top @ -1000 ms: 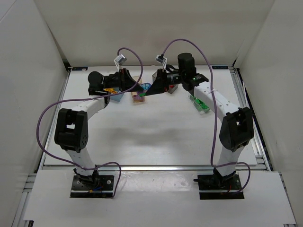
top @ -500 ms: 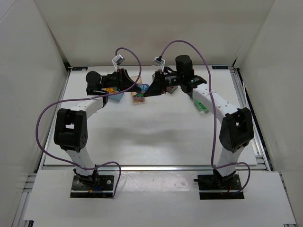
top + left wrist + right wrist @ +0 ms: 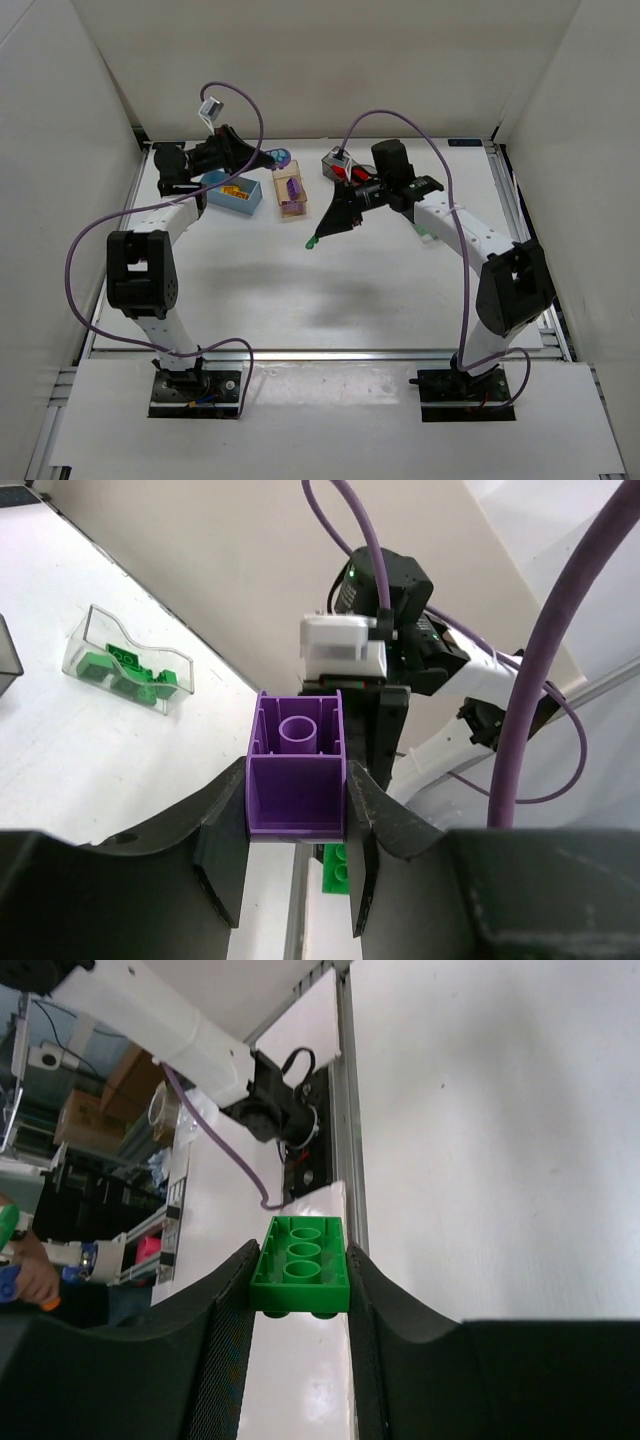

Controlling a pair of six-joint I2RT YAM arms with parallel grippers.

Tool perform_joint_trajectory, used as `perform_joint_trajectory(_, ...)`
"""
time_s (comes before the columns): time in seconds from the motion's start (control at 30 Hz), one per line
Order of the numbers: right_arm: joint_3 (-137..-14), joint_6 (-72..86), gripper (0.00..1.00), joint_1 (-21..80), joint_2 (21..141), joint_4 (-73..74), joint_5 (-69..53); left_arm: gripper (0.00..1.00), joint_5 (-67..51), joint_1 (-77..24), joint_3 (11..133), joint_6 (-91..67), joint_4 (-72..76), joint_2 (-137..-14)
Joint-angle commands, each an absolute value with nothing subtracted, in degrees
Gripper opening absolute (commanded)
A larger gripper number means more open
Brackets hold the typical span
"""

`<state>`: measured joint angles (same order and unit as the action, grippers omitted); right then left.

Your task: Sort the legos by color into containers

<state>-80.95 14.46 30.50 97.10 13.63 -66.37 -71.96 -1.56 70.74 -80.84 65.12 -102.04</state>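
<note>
while the left gripper point(image 3: 297, 825) is clenching a purple lego point(image 3: 297, 780) near the table's point(image 3: 400, 300) far edge, the right gripper point(image 3: 298, 1282) is gripping a green lego point(image 3: 300, 1265) mid-table. purple needs lowering into the tan container point(image 3: 293, 209) before release.

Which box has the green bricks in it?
The clear, colourless box: green bricks lie inside it. The blue box holds yellow-orange ones, the tan box purple.

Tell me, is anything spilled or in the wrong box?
Nothing stands out. The blue bin holds yellow bricks, the tan bin purple pieces, the grey bin red bricks, the clear bin green bricks. The left gripper squarely grips a purple brick, the right gripper a green brick.
</note>
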Motion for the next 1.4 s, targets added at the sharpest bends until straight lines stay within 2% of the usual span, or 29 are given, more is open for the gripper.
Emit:
perform_joint_trajectory(0.0,-79.3,8.6,0.0,30.0,92.7,18.4,-67.2,0.1,-69.3,-2.0,70.5,-78.3,65.6,-103.0)
perform_joint_trajectory(0.07,-79.0,7.8,0.0,29.0,92.2,19.6,-66.8,0.1,-68.8,-1.9,70.4,-70.4,60.1,-102.9)
perform_joint_trajectory(0.13,-79.4,7.6,0.0,27.2,91.5,19.9,-65.9,0.1,-66.9,-2.3,71.1,-59.3,42.2,-101.9)
perform_joint_trajectory(0.17,-79.5,7.6,0.0,26.5,91.3,20.1,-65.6,0.1,-63.9,-2.6,73.3,-46.6,35.1,-100.9)
perform_joint_trajectory(0.2,-79.9,7.6,0.0,25.8,91.0,20.2,-65.0,0.1,-61.7,-3.0,75.5,-39.4,18.0,-100.9)
perform_joint_trajectory(0.23,-80.2,7.6,0.0,25.2,90.9,20.5,-64.7,0.1,-58.1,-4.3,78.4,-32.2,8.1,-101.2)
perform_joint_trajectory(0.27,-80.2,7.6,0.0,24.0,90.7,20.6,-64.3,0.1,-49.2,-5.3,84.5,-21.4,4.0,-101.8)
perform_joint_trajectory(0.33,-80.6,7.6,0.0,22.8,90.2,20.8,-63.5,0.1,-42.5,-7.3,90.7,-15.8,-13.7,-105.1)
perform_joint_trajectory(0.6,-80.6,6.5,0.0,18.9,88.8,22.6,-61.5,0.1,-18.4,-13.0,100.8,-8.4,-25.6,-113.6)
perform_joint_trajectory(0.83,-81.0,6.3,0.0,16.4,88.3,23.3,-59.8,0.1,-9.8,-15.1,101.7,-8.2,-27.2,-116.2)
perform_joint_trajectory(1.03,-81.1,5.7,0.0,14.9,88.3,24.1,-59.2,0.1,-8.3,-15.4,103.2,-8.1,-27.6,-118.9)
perform_joint_trajectory(1.13,-81.0,5.2,0.0,14.2,88.3,24.9,-59.2,0.21,-7.9,-15.6,104.0,-7.6,-28.4,-120.4)
perform_joint_trajectory(1.17,-80.9,5.0,0.0,14.0,88.2,24.9,-59.1,0.36,-8.2,-15.6,104.1,-7.6,-28.6,-120.8)
perform_joint_trajectory(1.23,-80.8,4.8,0.0,13.4,88.1,25.0,-59.0,0.45,-9.3,-15.7,104.5,-7.4,-28.6,-121.2)
perform_joint_trajectory(1.27,-80.8,4.6,0.0,13.4,88.2,25.2,-59.0,0.54,-9.3,-15.9,104.6,-7.3,-28.6,-121.6)
perform_joint_trajectory(1.37,-80.6,4.2,0.0,13.0,88.2,25.4,-58.5,0.63,-12.5,-16.2,105.5,-7.2,-28.4,-121.7)
